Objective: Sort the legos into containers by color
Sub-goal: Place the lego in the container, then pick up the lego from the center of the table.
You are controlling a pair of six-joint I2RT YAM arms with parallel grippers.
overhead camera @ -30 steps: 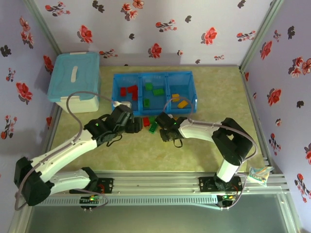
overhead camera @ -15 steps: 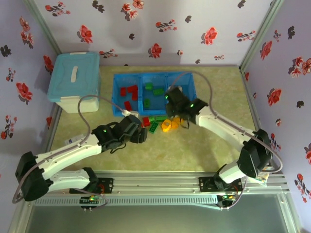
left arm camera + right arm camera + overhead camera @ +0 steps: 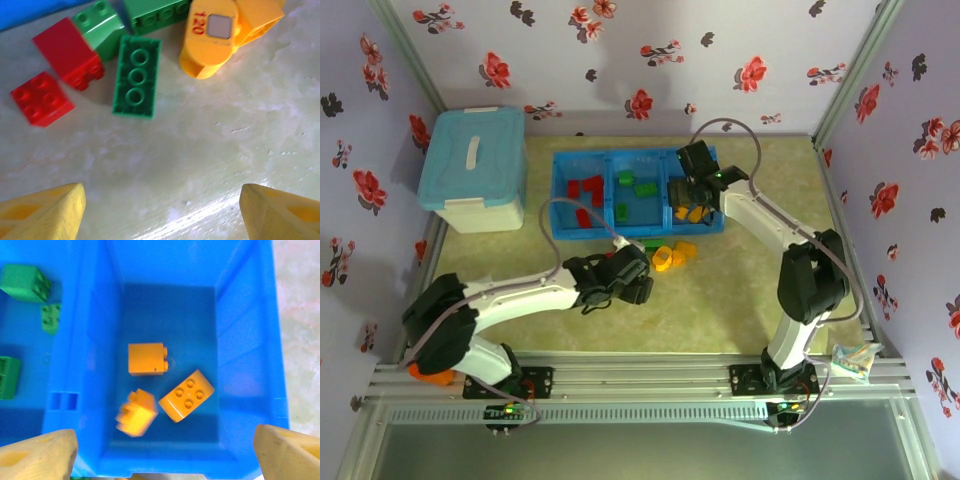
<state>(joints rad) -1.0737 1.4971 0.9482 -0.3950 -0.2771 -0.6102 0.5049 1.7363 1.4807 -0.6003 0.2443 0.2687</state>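
The containers are three joined blue bins (image 3: 582, 156) at the back of the table. My right gripper (image 3: 693, 196) hangs open over the right bin (image 3: 250, 355). Three orange legos lie in that bin; one (image 3: 136, 413) is blurred, the others (image 3: 146, 359) (image 3: 186, 395) lie still. Green legos (image 3: 22, 282) sit in the middle bin and red ones (image 3: 585, 188) in the left bin. My left gripper (image 3: 162, 220) (image 3: 635, 285) is open over bare table, just short of a loose pile: red bricks (image 3: 41, 98), green bricks (image 3: 136, 76) and orange pieces (image 3: 210, 40).
A light-blue lidded box (image 3: 475, 165) stands at the back left. The loose pile (image 3: 665, 255) lies just in front of the bins. Flowered walls close in the table on three sides. Both arms' cables loop over the middle of the table.
My right gripper rose from the pile to the right bin and opened, dropping an orange brick into it. My left gripper slid right and nearer, to just in front of the pile.
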